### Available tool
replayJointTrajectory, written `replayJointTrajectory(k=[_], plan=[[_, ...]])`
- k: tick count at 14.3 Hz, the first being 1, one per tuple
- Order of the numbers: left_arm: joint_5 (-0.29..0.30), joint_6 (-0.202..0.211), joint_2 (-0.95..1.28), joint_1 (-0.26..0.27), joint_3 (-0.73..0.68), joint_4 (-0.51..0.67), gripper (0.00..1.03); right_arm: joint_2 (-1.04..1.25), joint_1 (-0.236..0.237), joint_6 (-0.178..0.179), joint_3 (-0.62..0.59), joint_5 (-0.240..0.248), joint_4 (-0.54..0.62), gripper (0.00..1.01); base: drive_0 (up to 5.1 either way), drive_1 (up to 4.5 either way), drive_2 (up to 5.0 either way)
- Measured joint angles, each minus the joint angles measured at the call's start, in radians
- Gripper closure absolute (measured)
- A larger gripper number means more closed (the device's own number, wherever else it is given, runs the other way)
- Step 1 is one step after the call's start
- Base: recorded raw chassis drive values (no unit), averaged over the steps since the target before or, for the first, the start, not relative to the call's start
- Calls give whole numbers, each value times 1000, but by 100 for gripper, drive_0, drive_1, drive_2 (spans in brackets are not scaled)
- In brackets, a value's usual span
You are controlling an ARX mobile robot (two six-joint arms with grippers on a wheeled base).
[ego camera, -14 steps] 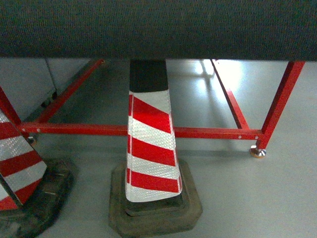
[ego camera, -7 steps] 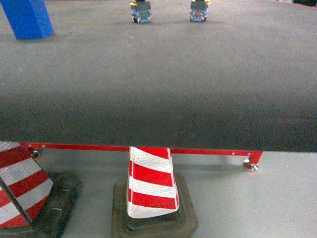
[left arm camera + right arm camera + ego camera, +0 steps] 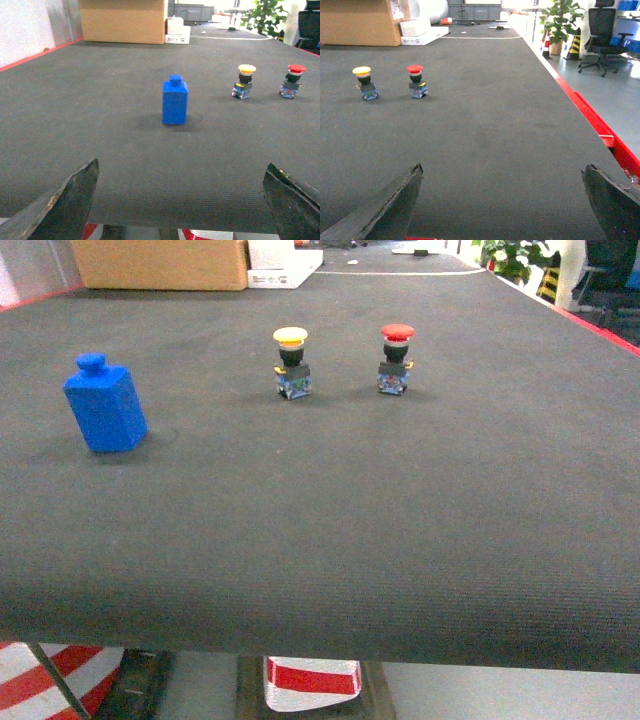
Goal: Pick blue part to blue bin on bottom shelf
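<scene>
One blue part (image 3: 104, 405) upright near the worktop's (image 3: 320, 540) left edge; likely rigid, light plastic, best pinched across flat sides below the knob. Two push buttons: yellow (image 3: 291, 362), red (image 3: 395, 358), toward the far edge. Left end effector (image 3: 180, 200) spread wide, empty; right end effector (image 3: 500, 200) likewise.

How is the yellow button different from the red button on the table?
The yellow button has a yellow cap; the red button has a red one. In the head view the yellow button stands to the left, nearer the blue part. Both stand upright, mushroom-shaped, about the same size.
</scene>
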Motion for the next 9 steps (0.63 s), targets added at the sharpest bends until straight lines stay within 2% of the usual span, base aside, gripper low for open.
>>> replayJointTrajectory(k=[9], plan=[[0, 0, 0, 0, 0, 0, 5, 0, 0, 1, 0, 1, 0, 3, 0, 0, 0]])
